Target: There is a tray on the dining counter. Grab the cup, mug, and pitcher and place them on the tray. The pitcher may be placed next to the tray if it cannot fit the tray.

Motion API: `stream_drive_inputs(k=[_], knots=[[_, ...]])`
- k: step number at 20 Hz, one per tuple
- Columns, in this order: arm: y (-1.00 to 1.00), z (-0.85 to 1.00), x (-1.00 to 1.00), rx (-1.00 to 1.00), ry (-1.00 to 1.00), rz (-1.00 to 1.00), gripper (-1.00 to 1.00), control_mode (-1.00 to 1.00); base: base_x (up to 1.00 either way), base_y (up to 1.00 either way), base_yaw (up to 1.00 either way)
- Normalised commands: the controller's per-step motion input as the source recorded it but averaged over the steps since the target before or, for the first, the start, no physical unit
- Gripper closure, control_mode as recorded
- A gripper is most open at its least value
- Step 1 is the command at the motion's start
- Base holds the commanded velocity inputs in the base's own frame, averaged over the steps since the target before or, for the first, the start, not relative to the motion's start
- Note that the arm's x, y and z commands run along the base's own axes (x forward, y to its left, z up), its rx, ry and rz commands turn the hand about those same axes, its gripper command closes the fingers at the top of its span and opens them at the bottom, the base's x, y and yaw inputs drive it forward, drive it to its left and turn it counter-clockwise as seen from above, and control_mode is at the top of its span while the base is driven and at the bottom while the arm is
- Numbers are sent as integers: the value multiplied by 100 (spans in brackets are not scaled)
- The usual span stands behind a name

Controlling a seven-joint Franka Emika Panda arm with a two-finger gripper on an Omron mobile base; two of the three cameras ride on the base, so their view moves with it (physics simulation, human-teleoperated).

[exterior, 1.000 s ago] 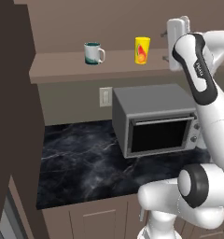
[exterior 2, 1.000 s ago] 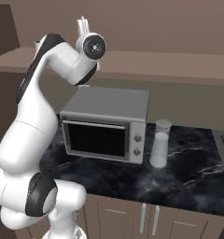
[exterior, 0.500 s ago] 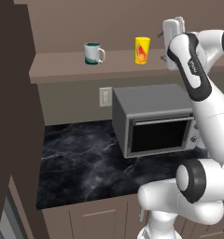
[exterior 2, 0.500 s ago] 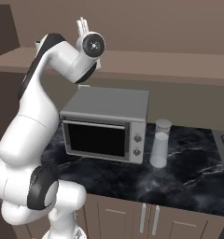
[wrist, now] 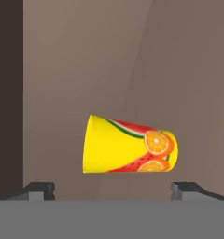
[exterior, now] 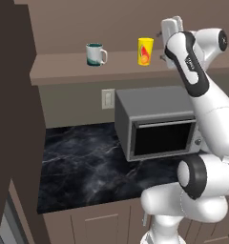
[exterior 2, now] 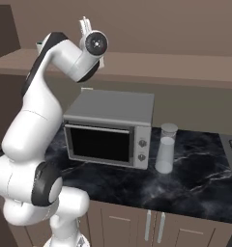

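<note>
The yellow cup [exterior: 145,51] with fruit print stands upright on a high brown shelf [exterior: 64,69]. The white and teal mug [exterior: 95,54] stands further left on the same shelf. My gripper [exterior: 162,42] hovers at shelf height just right of the cup, open and holding nothing. In the hand view the cup [wrist: 130,151] appears sideways, lying just beyond and between the spread fingertips [wrist: 40,188] without touching them. The grey pitcher [exterior 2: 166,148] stands on the black marble worktop, right of the microwave. The tray and the dining counter are out of view.
A grey microwave [exterior: 159,128] sits on the worktop under the shelf, directly below my arm. A tall dark cabinet [exterior: 11,119] closes off the left side. A wall outlet [exterior: 107,97] is just left of the microwave. A stove edge [exterior 2: 231,144] shows at far right.
My hand has moved left along the shelf, closer to the cup. The jaws stay wide apart. Cup, mug and pitcher have not moved.
</note>
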Motion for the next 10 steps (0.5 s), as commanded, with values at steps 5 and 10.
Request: stream_drive_inputs(k=[5, 10], knots=[[2, -3, 15, 0, 0, 0, -100, -100, 0, 0, 0], [1, -1, 18, -1, 0, 0, -100, -100, 0, 0, 0]])
